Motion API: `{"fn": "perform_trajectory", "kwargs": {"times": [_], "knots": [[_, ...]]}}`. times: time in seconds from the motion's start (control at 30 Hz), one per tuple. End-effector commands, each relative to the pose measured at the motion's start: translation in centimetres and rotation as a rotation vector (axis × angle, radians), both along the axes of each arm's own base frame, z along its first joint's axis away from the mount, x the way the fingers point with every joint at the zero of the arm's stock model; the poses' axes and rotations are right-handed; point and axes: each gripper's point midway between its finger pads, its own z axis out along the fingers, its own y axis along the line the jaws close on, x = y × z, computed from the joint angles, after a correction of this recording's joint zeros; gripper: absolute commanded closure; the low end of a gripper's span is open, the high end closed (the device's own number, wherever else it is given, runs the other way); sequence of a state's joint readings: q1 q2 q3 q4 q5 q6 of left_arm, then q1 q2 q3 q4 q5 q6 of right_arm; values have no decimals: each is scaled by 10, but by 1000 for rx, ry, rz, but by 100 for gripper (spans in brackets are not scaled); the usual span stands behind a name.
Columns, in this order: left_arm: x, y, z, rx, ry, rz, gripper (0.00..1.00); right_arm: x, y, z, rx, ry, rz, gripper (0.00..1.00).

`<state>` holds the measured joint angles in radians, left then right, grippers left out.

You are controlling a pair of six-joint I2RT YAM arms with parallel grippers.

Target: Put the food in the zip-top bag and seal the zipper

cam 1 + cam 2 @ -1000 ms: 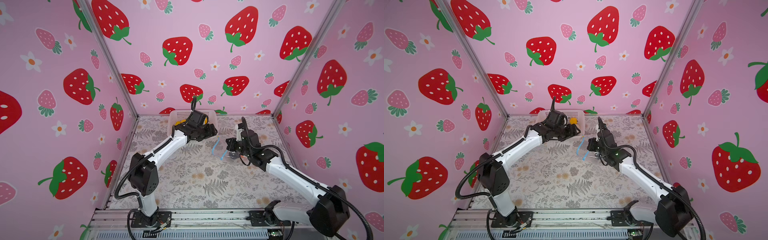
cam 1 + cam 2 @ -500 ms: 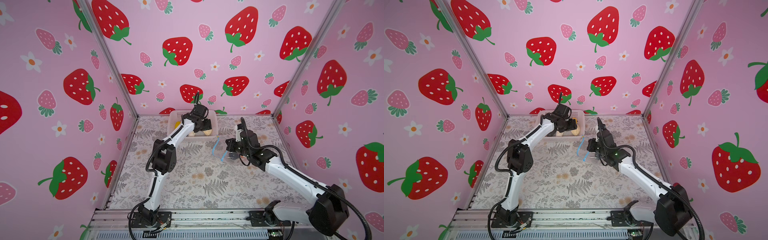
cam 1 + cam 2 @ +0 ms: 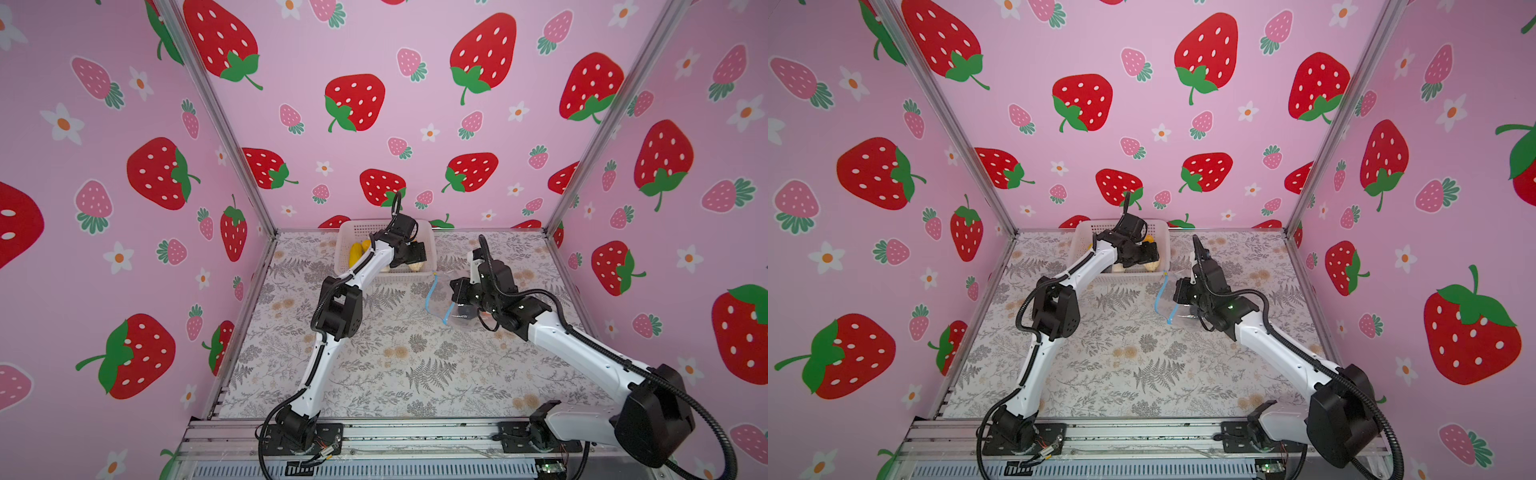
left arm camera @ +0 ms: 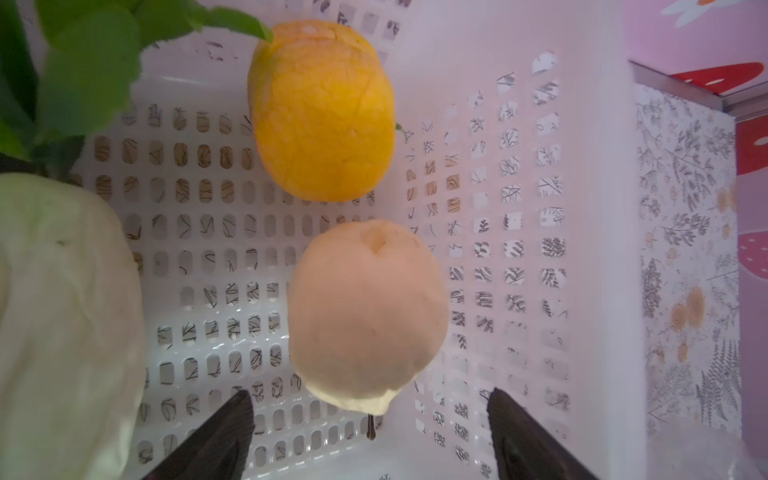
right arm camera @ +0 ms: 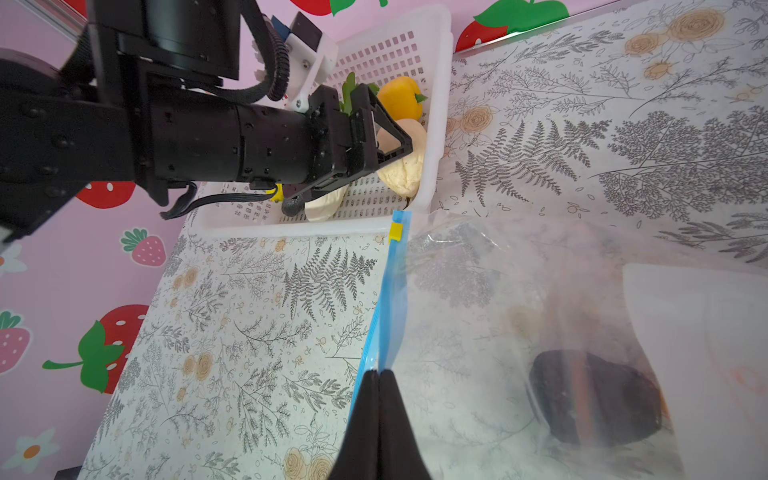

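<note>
The left arm reaches far forward, elbow raised and wrist tipped down. The left claw [image 3: 417,254] points downward with its jaws wide apart. The right arm stretches forward, wrist cocked. The right claw [image 5: 378,376], nearer the robot's base and to the right of the left claw, is pinched tight on the zipper [image 5: 395,291].

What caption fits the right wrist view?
Right gripper pinches the light-blue zipper strip of a clear plastic bag holding one dark food piece; white mesh plastic basket nearby.
</note>
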<state>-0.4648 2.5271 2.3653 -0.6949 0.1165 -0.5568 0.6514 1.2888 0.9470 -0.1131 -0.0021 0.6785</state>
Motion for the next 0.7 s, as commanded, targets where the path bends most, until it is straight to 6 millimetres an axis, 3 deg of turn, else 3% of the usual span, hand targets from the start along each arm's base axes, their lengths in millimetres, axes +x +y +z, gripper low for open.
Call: {"fn": "perform_trajectory", "kwargs": {"times": [0.0,0.2,0.47,0.67], "knots": [[19,-2,10,-41,-49,32,10,6,4,16,17,-30,9,95],[31,-8,-3,-70,-60,57,11,8,4,17,12,-32,7,95],[39,-7,-9,-85,-66,76,25,9,4,18,13,-33,7,95],[38,-7,-1,-93,-69,76,34,9,5,18,13,-35,9,95]]}}
